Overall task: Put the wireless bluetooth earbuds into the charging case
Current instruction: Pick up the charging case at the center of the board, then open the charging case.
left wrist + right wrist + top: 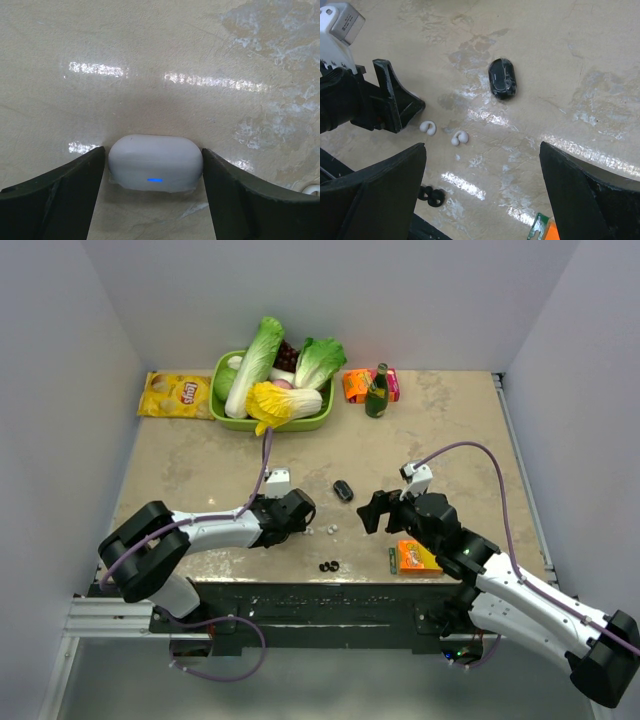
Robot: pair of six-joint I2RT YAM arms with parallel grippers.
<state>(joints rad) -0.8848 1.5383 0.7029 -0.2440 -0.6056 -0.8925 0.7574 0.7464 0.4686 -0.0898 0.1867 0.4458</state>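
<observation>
Top view: my left gripper (302, 520) crouches left of centre. Left wrist: jaws are closing on the white case (156, 162), bottom centre; I'd hold it level. Right wrist: right gripper (482, 200) gapes open; 2 white earbuds (427, 128) lie centre-left.

Two white earbuds (427, 128), two black earbuds (436, 198), white case (156, 162), black case (502, 78)

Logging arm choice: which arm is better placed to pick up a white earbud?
Right. The right fingers are open and empty near the white earbuds, while the left fingers are closing on the white case.
</observation>
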